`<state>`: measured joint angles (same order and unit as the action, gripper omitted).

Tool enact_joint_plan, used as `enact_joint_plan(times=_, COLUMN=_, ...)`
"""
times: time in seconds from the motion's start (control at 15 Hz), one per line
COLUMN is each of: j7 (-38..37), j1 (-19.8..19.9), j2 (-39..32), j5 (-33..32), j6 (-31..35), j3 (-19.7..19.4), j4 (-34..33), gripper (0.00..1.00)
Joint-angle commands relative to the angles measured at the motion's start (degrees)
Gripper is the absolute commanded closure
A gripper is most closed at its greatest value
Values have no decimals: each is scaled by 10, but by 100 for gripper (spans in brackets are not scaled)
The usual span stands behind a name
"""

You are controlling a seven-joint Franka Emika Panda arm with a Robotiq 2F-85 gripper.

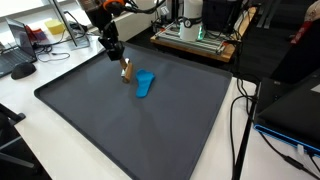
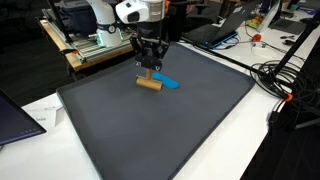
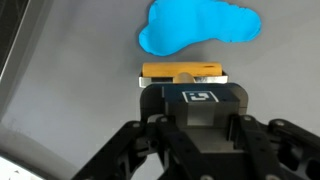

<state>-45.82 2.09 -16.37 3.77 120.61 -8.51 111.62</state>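
A small wooden roller is held over the dark grey mat (image 1: pixel 120 130) (image 2: pixel 180 130). My gripper (image 1: pixel 119 57) (image 2: pixel 148 68) comes down on the roller's handle from above and is shut on it. In the wrist view the roller (image 3: pixel 183 73) shows as a tan bar just beyond the gripper (image 3: pixel 184 84), whose black body hides the fingertips. A bright blue foot-shaped object (image 1: pixel 145 84) (image 2: pixel 168 82) (image 3: pixel 200 27) lies on the mat right beside the roller, apart from the fingers.
Around the mat, the white table holds a laptop (image 2: pixel 15 115), a mouse (image 1: pixel 22 70) and black cables (image 2: pixel 282 80) (image 1: pixel 240 120). A machine on a wooden board (image 1: pixel 195 35) (image 2: pixel 95 40) stands behind the mat.
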Motion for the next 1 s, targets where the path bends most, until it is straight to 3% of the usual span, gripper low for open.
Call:
enact_joint_plan(times=0.0, j7=-34, j1=-16, j2=84, j5=-47, j6=41, j3=-3, j4=82, gripper=78)
enact_joint_plan(times=0.6, j7=-75, j1=-22, j2=183, j5=-123, j6=94, j3=40, j4=173, gripper=78)
enact_joint_plan(times=0.93, j7=-162, j1=-25, j2=218, j5=-205, j6=121, j3=76, j4=214, gripper=78)
